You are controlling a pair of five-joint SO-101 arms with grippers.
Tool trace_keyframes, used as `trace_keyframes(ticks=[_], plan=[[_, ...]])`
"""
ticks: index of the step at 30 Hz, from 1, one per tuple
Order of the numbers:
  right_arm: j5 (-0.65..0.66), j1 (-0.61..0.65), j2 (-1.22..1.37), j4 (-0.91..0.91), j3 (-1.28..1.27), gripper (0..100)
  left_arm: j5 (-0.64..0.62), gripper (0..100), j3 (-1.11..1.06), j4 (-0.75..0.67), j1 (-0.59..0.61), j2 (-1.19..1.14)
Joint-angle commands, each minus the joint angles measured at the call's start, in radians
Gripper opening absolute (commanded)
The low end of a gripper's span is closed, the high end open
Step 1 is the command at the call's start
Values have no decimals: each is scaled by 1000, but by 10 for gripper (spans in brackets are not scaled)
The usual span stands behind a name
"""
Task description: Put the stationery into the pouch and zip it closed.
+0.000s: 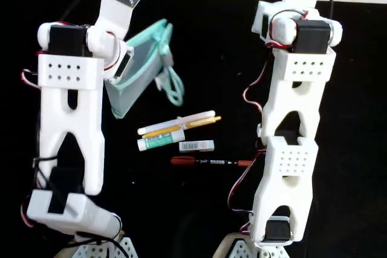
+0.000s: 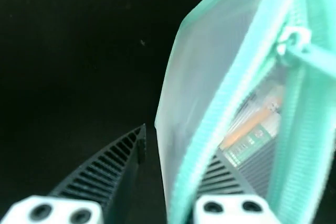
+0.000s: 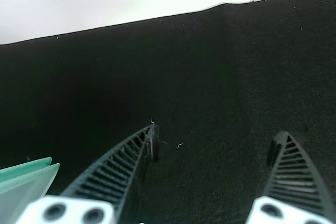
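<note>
Around one wall of the pouch (image 1: 136, 80), the left gripper's jaws are still open at the far left. One finger is outside and the other shows through the translucent side. The right gripper (image 3: 218, 132) hangs at the far right over bare worktop, jaws wide apart and holding nothing.

By my reading the task has barely begun. The stationery (image 1: 181, 126) lies in the middle, nearer than the pouch and just right of it: a pale pen, an orange-yellow pen, a green-and-white tube (image 1: 158, 142), a small white block (image 1: 196, 145) and a red pen (image 1: 205, 162). All of it has yet to go in, and the zipping comes after that.

The left wrist view shows orange and green shapes through the pouch. They lie on the worktop beyond. The zip pull (image 2: 294, 40) is blurred, and how far the mouth gapes is hard to judge.
</note>
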State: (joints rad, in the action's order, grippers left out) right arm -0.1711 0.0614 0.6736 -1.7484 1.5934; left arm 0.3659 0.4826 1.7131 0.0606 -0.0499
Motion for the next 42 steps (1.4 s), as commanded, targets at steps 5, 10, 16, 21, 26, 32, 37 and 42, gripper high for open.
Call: trace_keyframes(ticks=[5, 10, 16, 21, 26, 32, 37, 42], plan=[[-11, -5, -7, -15, 1, 328, -5, 133, 7, -32, 56, 25], [-11, -5, -5, -15, 1, 328, -44, 133, 64, -31, 91, 25], [-11, -5, 35, -15, 2, 328, -112, 136, 159, 11, 88, 25], [-11, -5, 71, -15, 12, 328, -299, 133, 165, 25, 82, 25], [-12, -5, 71, -15, 12, 328, -410, 133, 163, 35, 79, 18], [-12, -8, 71, -15, 12, 328, -539, 133, 163, 40, 84, 16], [-12, -8, 71, -15, 12, 328, -647, 133, 162, 40, 84, 22], [-12, -10, 71, -15, 13, 328, -707, 105, 162, 41, 85, 19]])
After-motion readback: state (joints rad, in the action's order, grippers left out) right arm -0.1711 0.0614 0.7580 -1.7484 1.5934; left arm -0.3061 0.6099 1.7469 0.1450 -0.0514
